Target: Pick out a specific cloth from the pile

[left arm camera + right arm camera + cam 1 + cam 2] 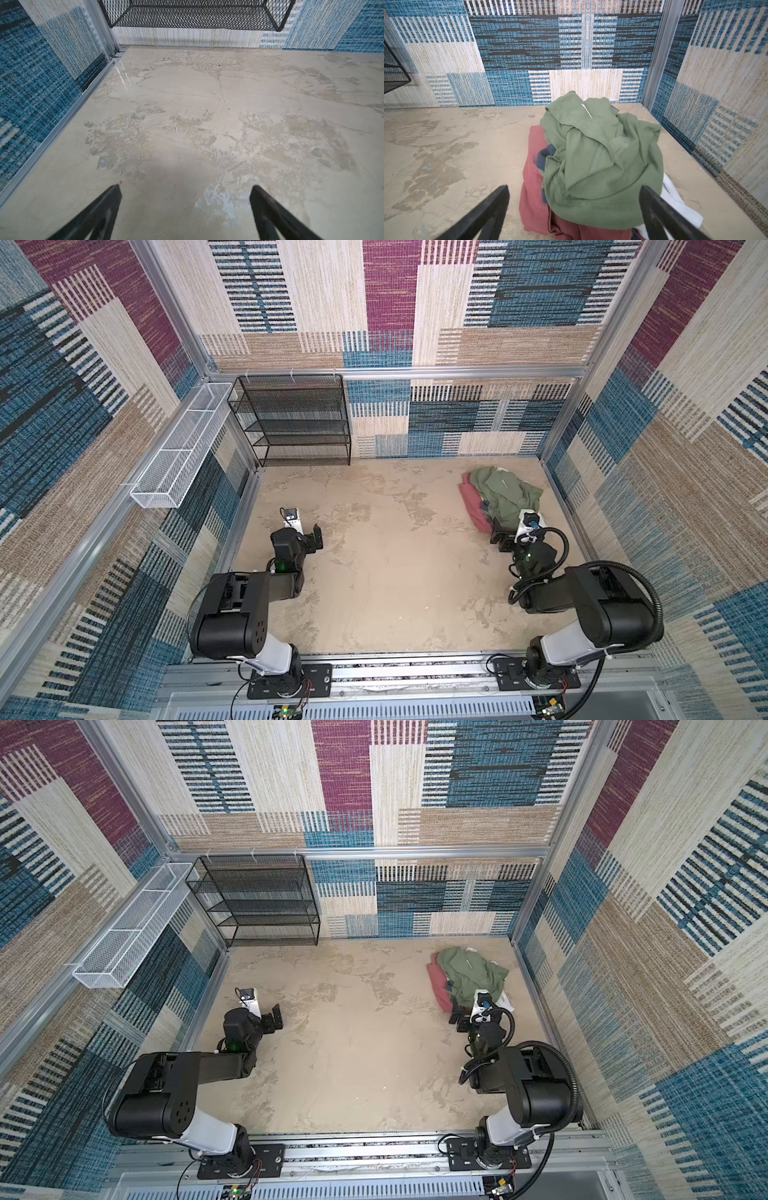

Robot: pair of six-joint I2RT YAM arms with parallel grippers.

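**Top views:** in both top views the pile (500, 495) lies right of centre in the frame, near the far right corner of the surface (395, 572); the cloth (473, 506) shows as a dusty-red strip along the pile's left edge, mostly covered by the olive-green garment (505, 489); the right claw (498, 536) stands just at the pile's near end, contact not discernible; the left claw (316, 538) hangs left of centre, well apart from the pile, holding nothing.

**Left wrist view:** fingers spread wide over bare surface; a black mesh shelf (197, 16) stands at the far wall.

**Right wrist view:** fingers apart and empty, framing the pile's near end; the cloth, with grey-blue trim, lies beneath the green garment, one side exposed; a white garment (675, 191) protrudes on the opposite side.

**Assessment:** nothing is grasped and the cloth is not extracted; the approach is not yet complete; gripping, pulling free and separating all remain.
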